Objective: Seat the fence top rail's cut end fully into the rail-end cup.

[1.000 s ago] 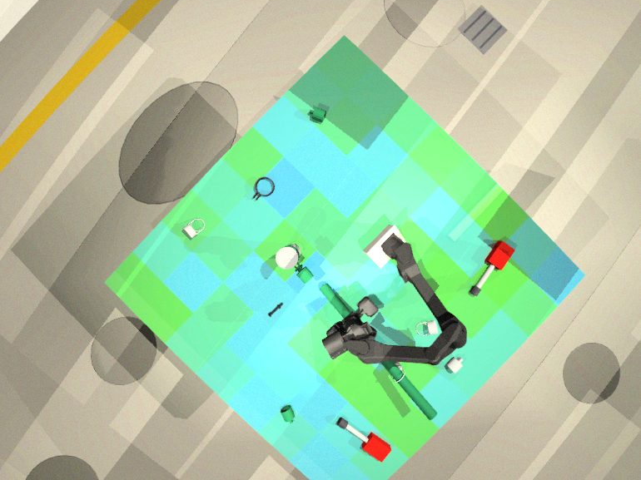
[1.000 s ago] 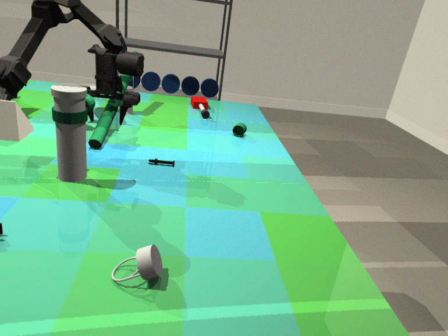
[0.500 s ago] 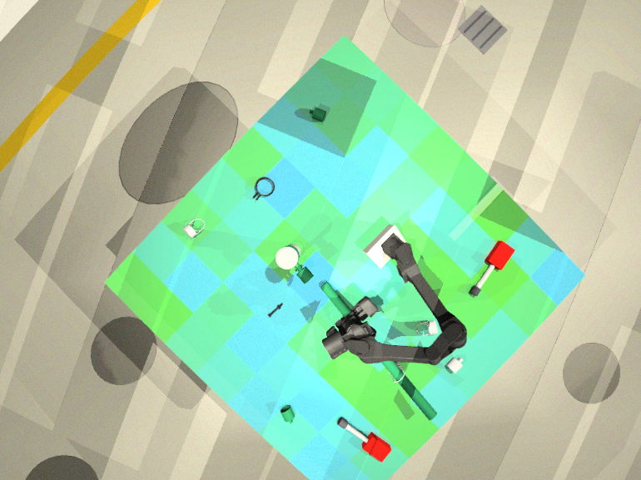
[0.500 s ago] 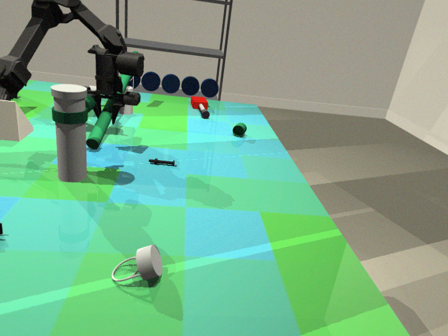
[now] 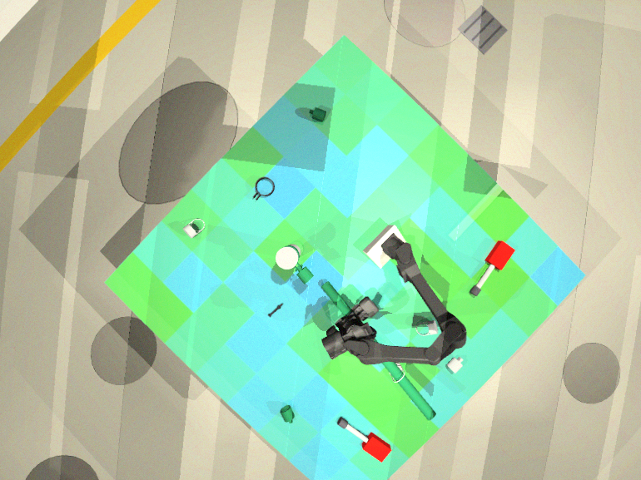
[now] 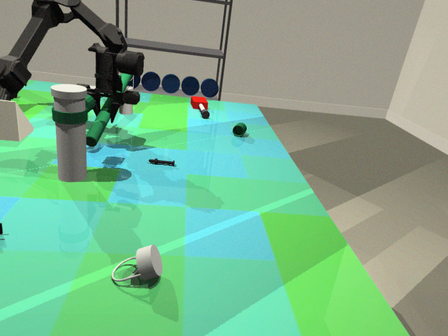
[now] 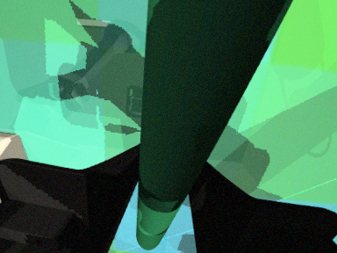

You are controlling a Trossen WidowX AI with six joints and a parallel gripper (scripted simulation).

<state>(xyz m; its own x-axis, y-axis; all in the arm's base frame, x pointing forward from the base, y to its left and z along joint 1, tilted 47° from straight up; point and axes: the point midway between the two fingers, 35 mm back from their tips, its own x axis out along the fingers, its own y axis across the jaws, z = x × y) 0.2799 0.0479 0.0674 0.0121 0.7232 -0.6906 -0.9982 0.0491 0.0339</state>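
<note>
The dark grey arm's hand (image 5: 356,309) is closed to a little under half its spread around the long green cylindrical top rail (image 5: 414,390), its two dark fingers pressing against the rail's sides as the wrist view shows, with the rail running down between them to its cut end (image 7: 151,234). In the top view the rail lies diagonally across the green and blue chequered worktop (image 5: 224,341), its far end toward five o'clock and its cut end (image 5: 325,286) toward ten o'clock, just short of the small green rail-end cup (image 5: 305,274), and the two look apart there. The cup sits at four o'clock of the tall pale grey round post (image 6: 71,141), whose white cap (image 5: 286,257) shows as a disc from above. In the exterior view the dark green brace band (image 6: 69,116) wraps the post high up, just under the cap, and the rail slopes down from the hand (image 6: 106,102) to its low end (image 6: 91,140) right of the post. A thin white wire loop (image 5: 396,378) rings the rail toward its far end. A small black bolt (image 6: 162,161) lies on the worktop at six o'clock of the post.
</note>
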